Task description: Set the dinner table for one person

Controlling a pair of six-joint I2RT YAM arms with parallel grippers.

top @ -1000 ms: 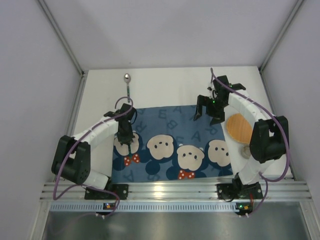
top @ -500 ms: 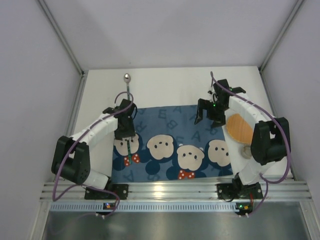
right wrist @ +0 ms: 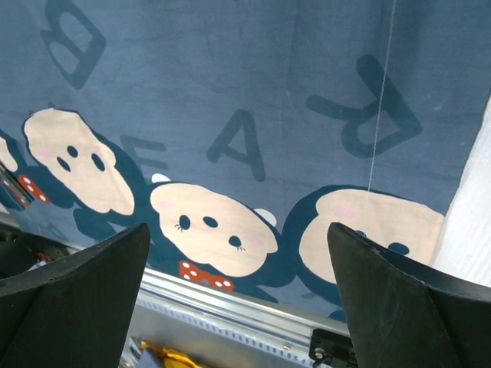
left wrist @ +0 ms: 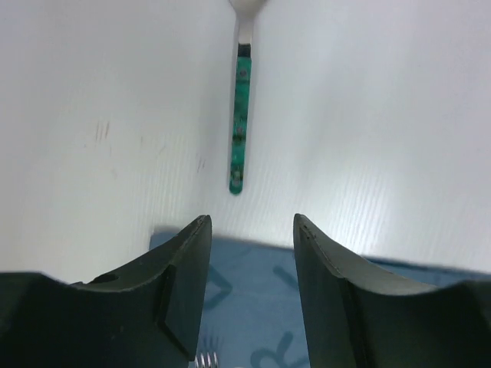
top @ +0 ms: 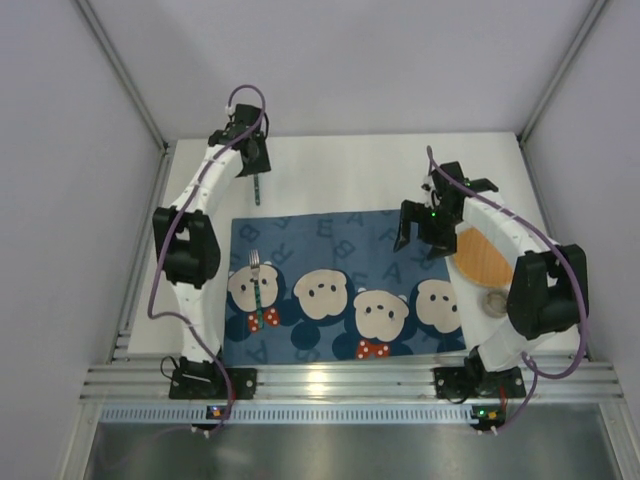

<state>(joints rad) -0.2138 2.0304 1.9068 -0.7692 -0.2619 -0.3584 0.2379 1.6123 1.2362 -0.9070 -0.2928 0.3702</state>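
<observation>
Left gripper [left wrist: 249, 230] partly open, empty, near tabletop's [left wrist: 115, 92] far-left corner; spoon [left wrist: 240, 123] dead ahead, long axis in line with it, handle tip nearest; right gripper [right wrist: 238, 230], wide open, farther off.

Plain pale walls [top: 340, 60] with grey corner strips [top: 122, 75]

A blue placemat [top: 330, 235] printed with cartoon faces and letters lies flat; a fork [top: 257, 290] with a green handle rests on its left part, tines toward the far side; a green-handled spoon [left wrist: 239, 130] lies just beyond its far edge; a round wooden plate [top: 482, 258] sits at its right edge; a small grey round thing [top: 494, 301] lies just beside the plate.
</observation>
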